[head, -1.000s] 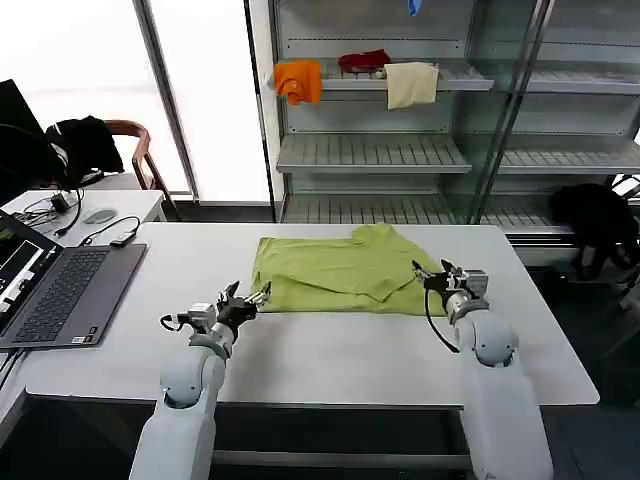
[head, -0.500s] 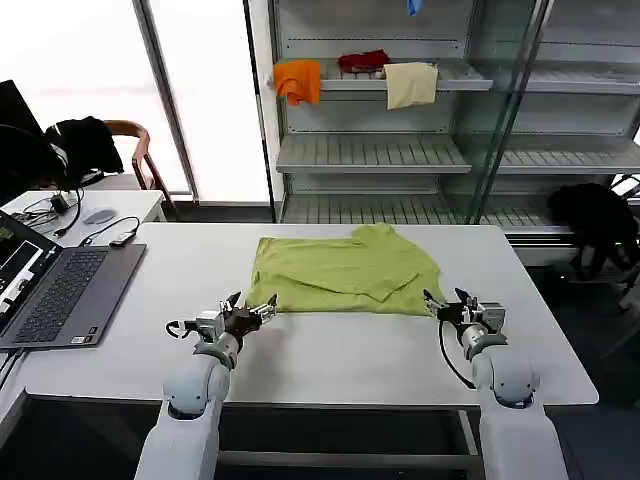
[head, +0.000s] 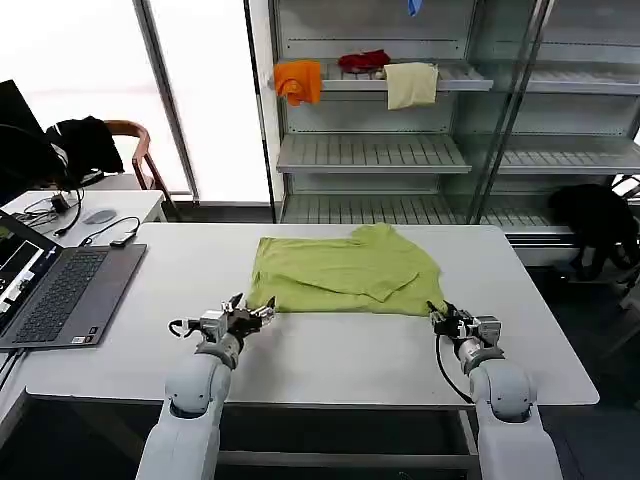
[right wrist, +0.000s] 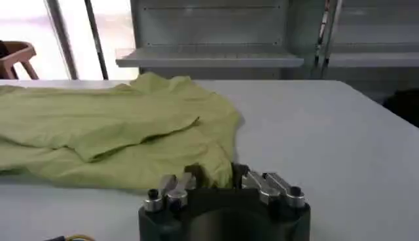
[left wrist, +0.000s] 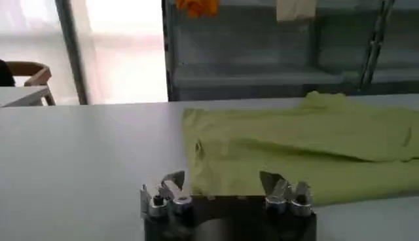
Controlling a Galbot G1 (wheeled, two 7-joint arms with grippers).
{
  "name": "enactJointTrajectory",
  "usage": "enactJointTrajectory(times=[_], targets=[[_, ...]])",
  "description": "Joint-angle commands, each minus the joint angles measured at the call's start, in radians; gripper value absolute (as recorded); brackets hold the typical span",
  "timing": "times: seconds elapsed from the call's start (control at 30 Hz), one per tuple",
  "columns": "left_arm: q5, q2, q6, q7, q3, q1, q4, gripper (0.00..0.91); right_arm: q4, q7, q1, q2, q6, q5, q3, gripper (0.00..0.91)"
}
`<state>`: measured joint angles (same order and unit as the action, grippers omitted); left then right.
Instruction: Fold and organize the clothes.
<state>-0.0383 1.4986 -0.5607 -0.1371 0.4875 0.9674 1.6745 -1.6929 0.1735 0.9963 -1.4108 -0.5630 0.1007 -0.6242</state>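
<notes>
The lime-green T-shirt (head: 342, 272) lies spread on the white table (head: 330, 350), partly folded, with its collar toward the far side. My left gripper (head: 250, 311) is low over the table at the shirt's near left corner. It is open, and the hem (left wrist: 262, 190) lies just ahead of its fingertips (left wrist: 175, 181). My right gripper (head: 441, 316) is at the near right corner. It is open, and a fold of the shirt (right wrist: 216, 167) lies between its fingers (right wrist: 194, 173).
An open laptop (head: 60, 290) sits on the table's left side. Behind the table stands a metal shelf (head: 380, 150) holding orange, red and cream cloths. Black garments hang on a chair (head: 80, 140) at far left and lie at far right (head: 595, 215).
Both grippers have drawn back toward the table's near edge. The right one came off the top of the shirt to its near right corner, and the left one shifted slightly toward the near left corner.
</notes>
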Motion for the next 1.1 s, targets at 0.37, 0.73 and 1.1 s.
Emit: enactJointTrajectory(times=[0.37, 0.73, 1.1], targets=[[0.026, -0.001, -0.016, -0.025, -0.009, 0.006, -0.017, 0.0, -0.024, 0.002, 0.017, 0.007, 0.006, 0.003, -0.004, 0.0], [0.033, -0.029, -0.006, -0.041, 0.024, 0.078, 0.09, 0.0, -0.096, 0.006, 0.073, 0.021, -0.012, 0.057, -0.007, 0.0], [-0.01, -0.093, -0.015, -0.12, 0.099, 0.277, 0.292, 0.0, -0.322, -0.027, 0.257, 0.009, -0.017, 0.02, 0.03, 0.0]])
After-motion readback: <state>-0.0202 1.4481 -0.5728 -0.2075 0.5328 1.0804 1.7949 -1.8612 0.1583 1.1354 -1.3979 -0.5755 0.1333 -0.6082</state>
